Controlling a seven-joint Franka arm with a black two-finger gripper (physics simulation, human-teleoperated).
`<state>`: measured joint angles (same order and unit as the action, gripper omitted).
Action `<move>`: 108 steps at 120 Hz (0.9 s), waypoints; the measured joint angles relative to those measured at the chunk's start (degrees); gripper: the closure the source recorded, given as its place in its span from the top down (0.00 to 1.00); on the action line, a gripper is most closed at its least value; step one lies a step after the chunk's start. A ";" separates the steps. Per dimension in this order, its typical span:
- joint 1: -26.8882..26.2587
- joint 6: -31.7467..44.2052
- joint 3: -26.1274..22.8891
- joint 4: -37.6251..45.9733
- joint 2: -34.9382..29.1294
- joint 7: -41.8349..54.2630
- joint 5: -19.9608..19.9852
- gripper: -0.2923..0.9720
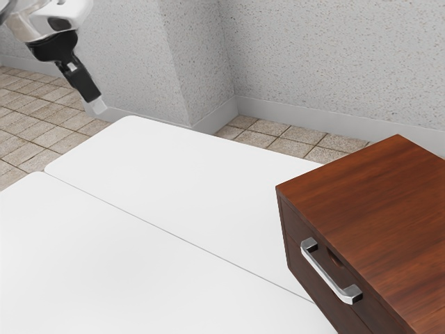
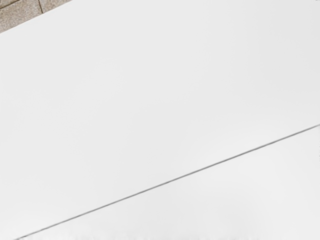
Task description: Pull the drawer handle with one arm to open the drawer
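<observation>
- A silver bar handle (image 1: 329, 271) is fixed to the shut brown wooden drawer (image 1: 299, 270).
- The black gripper (image 1: 96, 104) is held well apart; its state cannot be told.
- The approach is judged the step in hand.

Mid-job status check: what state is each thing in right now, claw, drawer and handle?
Claw: raised in the air, holding nothing.
Drawer: shut, front flush with the cabinet.
Handle: untouched, nothing on it.
</observation>
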<state>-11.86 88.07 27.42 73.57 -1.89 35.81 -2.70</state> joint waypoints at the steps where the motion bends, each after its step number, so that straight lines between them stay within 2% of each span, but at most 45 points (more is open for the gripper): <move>1: 0.07 -0.12 0.00 0.00 0.00 -0.40 -0.01 0.77; 27: 2.13 -1.94 0.00 -0.13 -0.03 -9.17 -0.25 0.77; 55: 1.01 -3.42 -2.37 -8.23 -2.20 -15.72 -0.29 0.77; 67: -0.41 -3.73 -2.88 -8.66 -2.60 -17.85 -0.32 0.77; 108: 0.15 -4.04 -3.16 -8.59 -2.47 -23.08 -0.29 0.77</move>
<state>-11.72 84.03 24.26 64.98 -4.36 12.74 -2.98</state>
